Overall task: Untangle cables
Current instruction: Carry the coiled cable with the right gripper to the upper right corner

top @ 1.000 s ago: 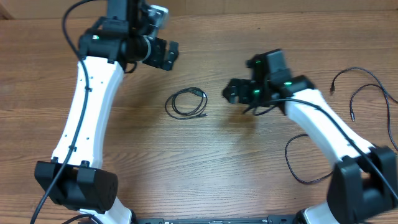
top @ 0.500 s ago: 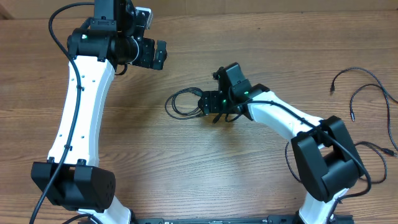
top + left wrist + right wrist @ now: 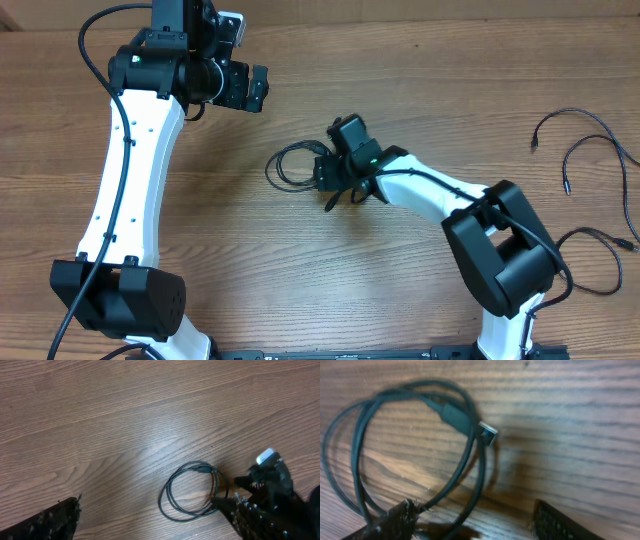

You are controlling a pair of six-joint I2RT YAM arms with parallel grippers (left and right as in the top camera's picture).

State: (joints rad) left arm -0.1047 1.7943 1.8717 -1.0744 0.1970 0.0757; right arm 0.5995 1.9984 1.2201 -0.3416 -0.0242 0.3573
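Black, thin and bendy: the cables on the brown wood table (image 3: 200,250). Likely very light and floppy, with no shape of their own once lifted, so quick to sag and spring open. Smooth too, so easy to lose from a weak pinch. Not easy to break, but best not bent hard at a plug. Best held by one strand at a coil's edge, or by the stiff bit just behind the plug, and pinched tight.

Now counting, left to right. At the far left, one left gripper (image 3: 252,88) up in the air, wide open, holding nothing. In the middle, one small coiled cable (image 3: 292,165), flat on the wood, with a silver plug (image 3: 487,434) on its far side. At the coil's right edge, one right gripper (image 3: 474,512), open, with a strand between its fingers (image 3: 395,522) but not pinched yet. At the far right, well apart from the coil, loose cables (image 3: 585,125) spread out: three by the look of it, but hard to count at the picture's edge.
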